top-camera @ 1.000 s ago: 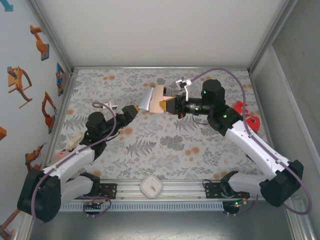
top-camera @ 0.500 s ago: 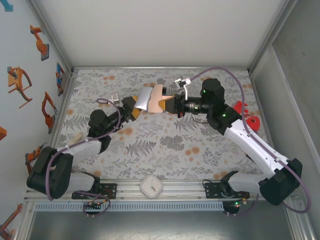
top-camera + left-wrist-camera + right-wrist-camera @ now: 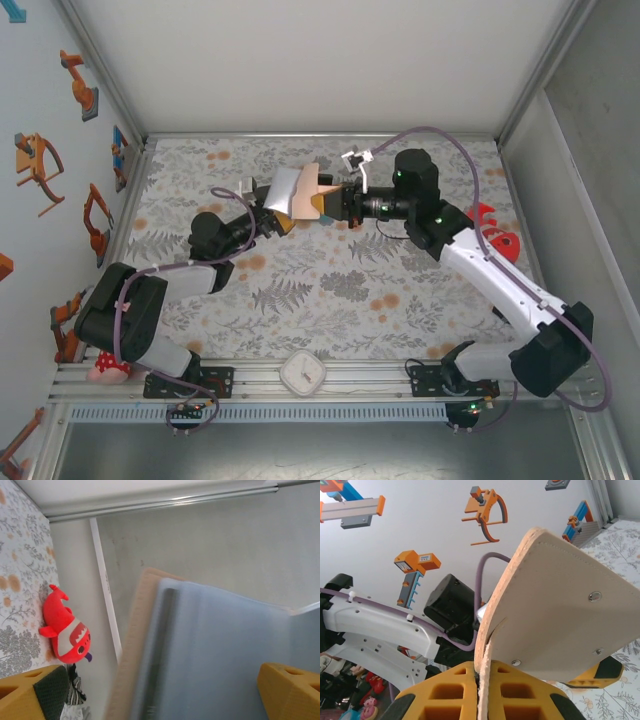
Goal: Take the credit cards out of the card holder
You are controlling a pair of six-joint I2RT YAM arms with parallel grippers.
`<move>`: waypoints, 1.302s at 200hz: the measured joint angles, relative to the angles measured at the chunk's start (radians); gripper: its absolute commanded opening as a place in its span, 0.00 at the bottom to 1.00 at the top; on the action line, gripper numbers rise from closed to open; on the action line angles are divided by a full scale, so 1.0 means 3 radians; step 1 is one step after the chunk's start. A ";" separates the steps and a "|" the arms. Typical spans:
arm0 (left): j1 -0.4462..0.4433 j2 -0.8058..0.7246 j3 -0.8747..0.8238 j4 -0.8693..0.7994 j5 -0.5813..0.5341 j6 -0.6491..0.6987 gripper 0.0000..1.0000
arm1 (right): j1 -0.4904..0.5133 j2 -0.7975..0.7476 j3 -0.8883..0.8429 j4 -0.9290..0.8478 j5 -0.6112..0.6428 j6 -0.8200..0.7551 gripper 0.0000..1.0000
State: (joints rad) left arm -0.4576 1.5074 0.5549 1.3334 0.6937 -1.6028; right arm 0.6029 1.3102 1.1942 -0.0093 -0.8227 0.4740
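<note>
The card holder is lifted off the surface, over its far middle part and a little left of centre. It hangs open, with the tan outer leaf toward the right arm and a pale blue-grey leaf toward the left arm.

In the left wrist view that pale face is very near and blurred. A darker strip runs down it beside the tan border, but whether this is a slot or the edge of one of the credit cards cannot be told. The lower part of the holder is cut off there. In the right wrist view the tan leaf shows stitching and small metal studs, and its inner side is hidden.

The right hand is clamped on the bottom edge of the tan leaf, with its yellow fingers pressed against it from both sides. That arm reaches in from the near right corner, its wrist lying roughly level.

The left hand stands spread wide, one yellow fingertip on each side of the blue-grey leaf, and contact cannot be made out. Its arm stretches low from the near left corner.

A red plush toy lies by the right edge, and a white clock sits at the near edge.
</note>
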 measured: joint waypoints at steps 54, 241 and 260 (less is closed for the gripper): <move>-0.0004 -0.0071 0.0011 0.0018 0.0020 -0.0055 0.98 | 0.0000 0.0070 0.0000 -0.0003 0.0029 -0.0075 0.00; -0.0029 -0.0642 0.0032 -0.0996 -0.0005 0.0577 0.20 | -0.0045 -0.0175 -0.0276 -0.0595 0.0706 -0.0296 0.00; -0.0123 -0.1044 0.0226 -0.2038 -0.0197 0.1150 0.05 | -0.0045 -0.0177 -0.0310 -0.0511 0.0608 -0.0268 0.00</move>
State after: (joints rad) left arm -0.4946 1.1942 0.6228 0.7219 0.6346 -1.2579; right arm 0.5896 1.2572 1.1011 -0.1627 -0.6403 0.3935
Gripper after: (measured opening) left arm 0.129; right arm 0.083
